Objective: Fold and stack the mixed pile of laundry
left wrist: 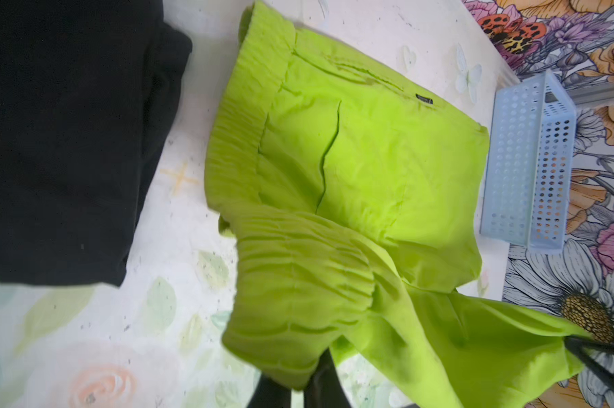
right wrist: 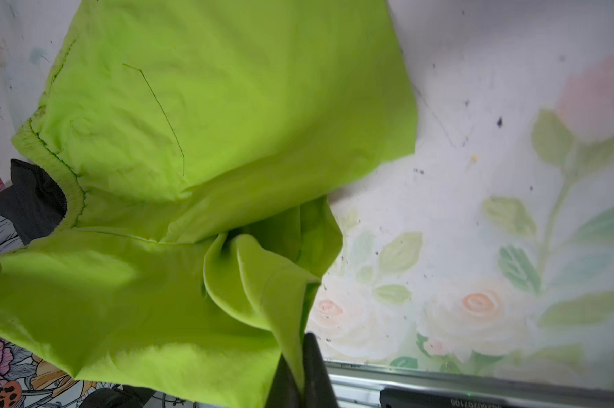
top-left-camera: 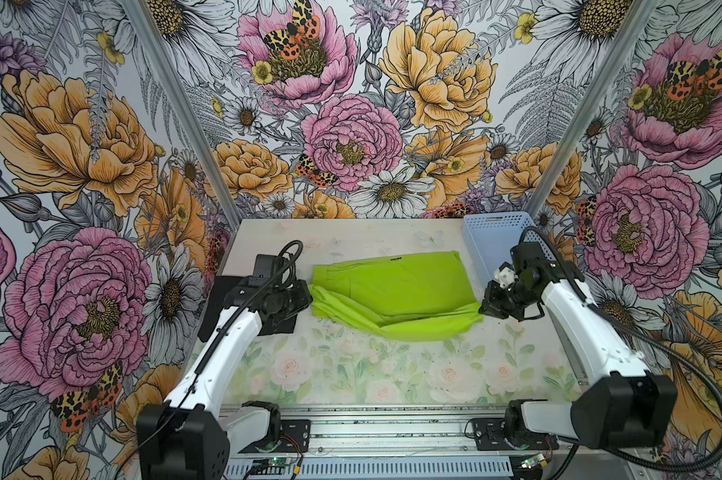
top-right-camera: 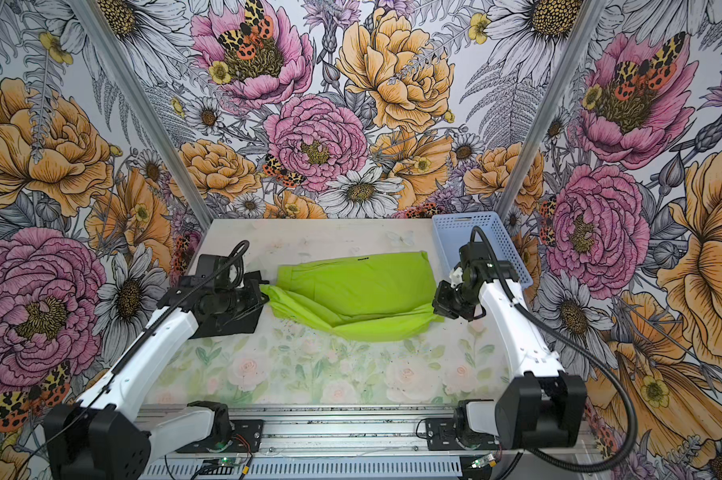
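The lime-green shorts lie across the middle of the table, with the small black logo at their far edge. My left gripper is shut on the gathered waistband end of the shorts. My right gripper is shut on a leg corner of the shorts. The near layer hangs stretched between both grippers. The black T-shirt lies folded at the table's left, partly under my left arm.
A light-blue perforated basket stands at the back right corner, close behind my right arm. Floral walls close in the table on three sides. A metal rail runs along the front edge.
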`<control>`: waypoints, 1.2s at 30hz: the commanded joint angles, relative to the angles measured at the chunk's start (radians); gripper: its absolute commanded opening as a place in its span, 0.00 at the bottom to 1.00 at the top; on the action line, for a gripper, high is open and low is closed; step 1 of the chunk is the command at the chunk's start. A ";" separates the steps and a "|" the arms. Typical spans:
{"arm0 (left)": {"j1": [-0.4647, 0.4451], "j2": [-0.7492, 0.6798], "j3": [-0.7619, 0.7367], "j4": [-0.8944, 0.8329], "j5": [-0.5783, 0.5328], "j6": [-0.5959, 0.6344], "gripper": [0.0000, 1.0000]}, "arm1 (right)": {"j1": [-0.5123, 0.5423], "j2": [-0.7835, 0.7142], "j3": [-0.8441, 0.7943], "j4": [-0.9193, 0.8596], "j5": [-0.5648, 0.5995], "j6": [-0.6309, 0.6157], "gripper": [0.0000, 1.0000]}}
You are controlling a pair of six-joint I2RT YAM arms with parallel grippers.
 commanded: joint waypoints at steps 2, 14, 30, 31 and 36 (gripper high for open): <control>0.048 0.203 0.107 0.123 0.065 0.116 0.00 | -0.026 0.261 0.172 0.208 -0.047 -0.045 0.04; 0.064 0.435 0.172 0.193 0.133 0.138 0.00 | -0.019 0.120 -0.121 0.442 -0.069 -0.063 0.52; 0.080 0.430 0.176 0.192 0.154 0.146 0.00 | 0.108 -0.131 -0.599 0.785 -0.046 0.106 0.17; 0.080 0.423 0.174 0.191 0.155 0.146 0.00 | 0.108 -0.141 -0.599 0.780 -0.055 0.110 0.11; 0.095 0.370 0.176 0.169 0.170 0.140 0.00 | 0.107 -0.245 -0.547 0.615 -0.069 0.119 0.00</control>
